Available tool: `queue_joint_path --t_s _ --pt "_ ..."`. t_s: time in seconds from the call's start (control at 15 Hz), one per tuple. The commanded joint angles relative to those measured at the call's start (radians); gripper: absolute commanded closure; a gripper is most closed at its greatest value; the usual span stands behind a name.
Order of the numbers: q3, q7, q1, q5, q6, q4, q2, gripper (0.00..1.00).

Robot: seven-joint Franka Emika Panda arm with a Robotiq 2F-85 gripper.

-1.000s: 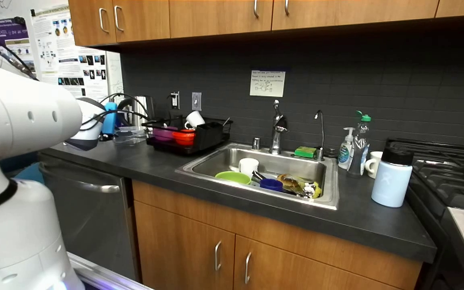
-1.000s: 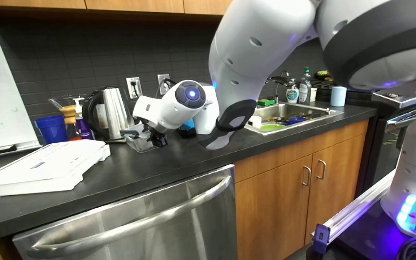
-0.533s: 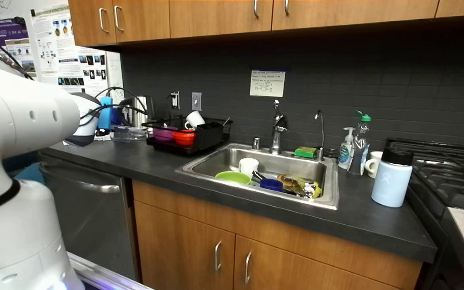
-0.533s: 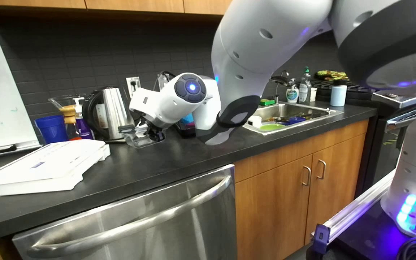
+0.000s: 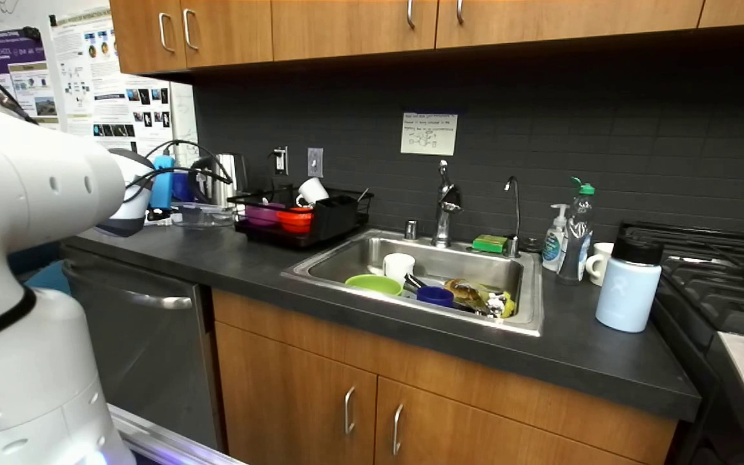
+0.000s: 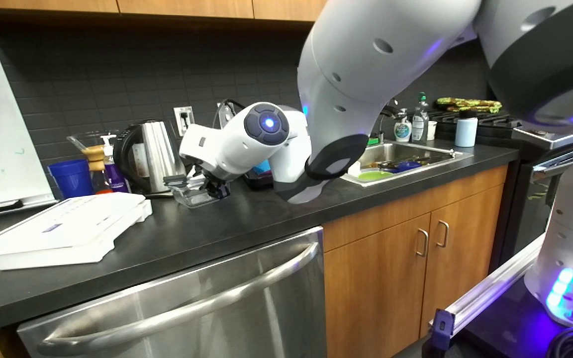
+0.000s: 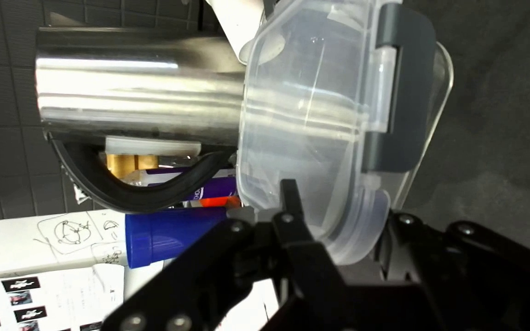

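Across the last second, the white arm (image 6: pixel 376 64) is swung rightward in an exterior view: the yellow-green item (image 6: pixel 468 104) and the dark cap (image 6: pixel 467 114) of the pale blue bottle (image 6: pixel 465 133) are more fully uncovered, while the green sponge (image 6: pixel 374 141) and the white cup (image 6: pixel 355 169) are covered further. The hand (image 6: pixel 203 182) is raised slightly, and the clear container (image 6: pixel 194 198) is lifted a little with it. In an exterior view, the blue wrist part (image 5: pixel 161 184) is shifted leftward, the container is carried the same way, and more of the blue cup (image 5: pixel 183 186) is revealed.
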Motion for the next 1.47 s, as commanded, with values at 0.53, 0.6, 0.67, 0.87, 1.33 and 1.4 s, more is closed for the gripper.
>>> queue_joint_path --t_s 0.53,0.6,0.67,0.87,1.33,1.4 --pt "0.032 0.023 -0.002 -0.007 0.004 0.01 -0.027 0.42" --pt "0.037 0.021 -0.004 -0.009 0.004 0.01 -0.028 0.37" --pt "0.04 0.017 -0.005 -0.013 0.004 0.009 -0.025 0.31" --pt "0.043 0.01 -0.004 -0.019 0.004 0.006 -0.021 0.09" --pt "0.04 0.004 0.005 -0.026 0.004 0.002 -0.018 0.49" --pt "0.04 0.003 0.006 -0.026 0.004 0.002 -0.017 0.58"
